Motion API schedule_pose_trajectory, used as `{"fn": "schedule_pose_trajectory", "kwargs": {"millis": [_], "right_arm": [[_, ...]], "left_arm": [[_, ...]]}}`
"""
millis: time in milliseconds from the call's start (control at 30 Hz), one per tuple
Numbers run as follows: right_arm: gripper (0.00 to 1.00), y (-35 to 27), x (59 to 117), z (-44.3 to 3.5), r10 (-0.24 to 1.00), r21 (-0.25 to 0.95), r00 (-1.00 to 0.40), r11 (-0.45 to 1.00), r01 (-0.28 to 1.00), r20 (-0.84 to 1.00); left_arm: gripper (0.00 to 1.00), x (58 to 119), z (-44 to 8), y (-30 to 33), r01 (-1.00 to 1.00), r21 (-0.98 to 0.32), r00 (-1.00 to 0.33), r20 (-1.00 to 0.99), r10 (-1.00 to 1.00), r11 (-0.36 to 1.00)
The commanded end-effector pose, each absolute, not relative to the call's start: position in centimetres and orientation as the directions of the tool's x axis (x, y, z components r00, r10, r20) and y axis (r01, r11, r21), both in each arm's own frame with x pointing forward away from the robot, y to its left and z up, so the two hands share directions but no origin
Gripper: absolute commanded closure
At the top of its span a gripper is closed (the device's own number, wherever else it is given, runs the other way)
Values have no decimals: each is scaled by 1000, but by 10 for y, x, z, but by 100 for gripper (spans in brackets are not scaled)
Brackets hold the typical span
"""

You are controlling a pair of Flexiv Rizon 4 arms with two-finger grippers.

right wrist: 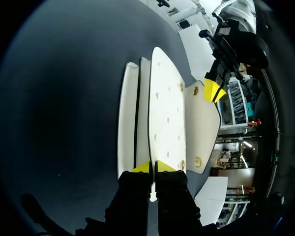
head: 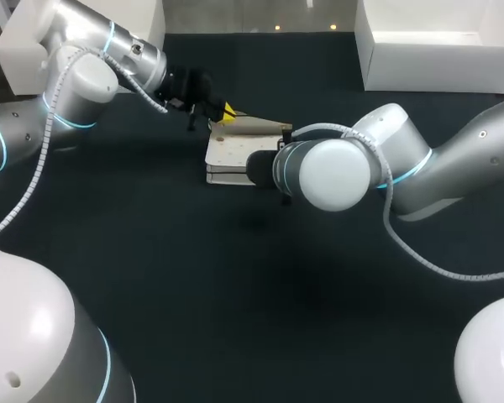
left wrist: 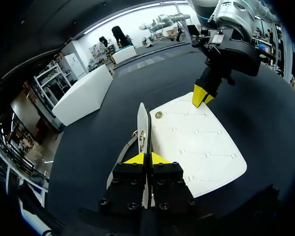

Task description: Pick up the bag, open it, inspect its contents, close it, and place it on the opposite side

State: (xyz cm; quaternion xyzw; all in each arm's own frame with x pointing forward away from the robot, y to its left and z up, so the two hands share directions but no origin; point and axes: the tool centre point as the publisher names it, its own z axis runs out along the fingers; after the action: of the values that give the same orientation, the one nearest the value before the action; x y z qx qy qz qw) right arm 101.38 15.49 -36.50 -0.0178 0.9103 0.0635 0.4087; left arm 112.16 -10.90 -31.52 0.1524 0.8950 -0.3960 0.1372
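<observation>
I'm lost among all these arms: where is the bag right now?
Head view: the bag lies near the table's middle, between both arms. The left jaws pinch its raised flap, the right jaws its right end.

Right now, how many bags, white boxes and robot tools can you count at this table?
bag: 1
white boxes: 2, the left box and the right box
tools: 2, the left tool and the right tool, both pinching the bag
Total: 5

Bag [head: 232,153] between left gripper [left wrist: 147,158], perhaps right gripper [right wrist: 153,167]
</observation>
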Motion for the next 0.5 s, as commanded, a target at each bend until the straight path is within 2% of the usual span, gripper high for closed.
{"fn": "schedule_pose_trajectory", "kwargs": {"millis": [33,67,100,233,267,333,500], "right_arm": [[100,152,1012,-369,31,108,-597,990,-93,-802],[100,152,1012,-369,31,108,-597,990,-93,-802],[100,152,1012,-369,31,108,-597,990,-93,-802],[100,152,1012,-369,31,108,-597,990,-93,-802],[100,152,1012,-369,31,108,-597,990,-93,-802],[100,152,1012,-369,31,108,-597,990,-93,-802],[100,152,1012,-369,31,108,-597,990,-93,-802]], "left_arm": [[100,1117,-317,-110,419,-646,-894,-415,166,638],[85,1115,-317,-110,433,-635,-885,-434,168,640],[65,1113,-318,-111,445,-626,-877,-448,171,640],[50,1104,-321,-109,473,-601,-850,-504,153,645],[36,1102,-320,-109,482,-601,-843,-517,149,637],[23,1099,-320,-109,489,-583,-829,-542,139,648],[18,1095,-321,-110,496,-570,-812,-571,118,655]]}}
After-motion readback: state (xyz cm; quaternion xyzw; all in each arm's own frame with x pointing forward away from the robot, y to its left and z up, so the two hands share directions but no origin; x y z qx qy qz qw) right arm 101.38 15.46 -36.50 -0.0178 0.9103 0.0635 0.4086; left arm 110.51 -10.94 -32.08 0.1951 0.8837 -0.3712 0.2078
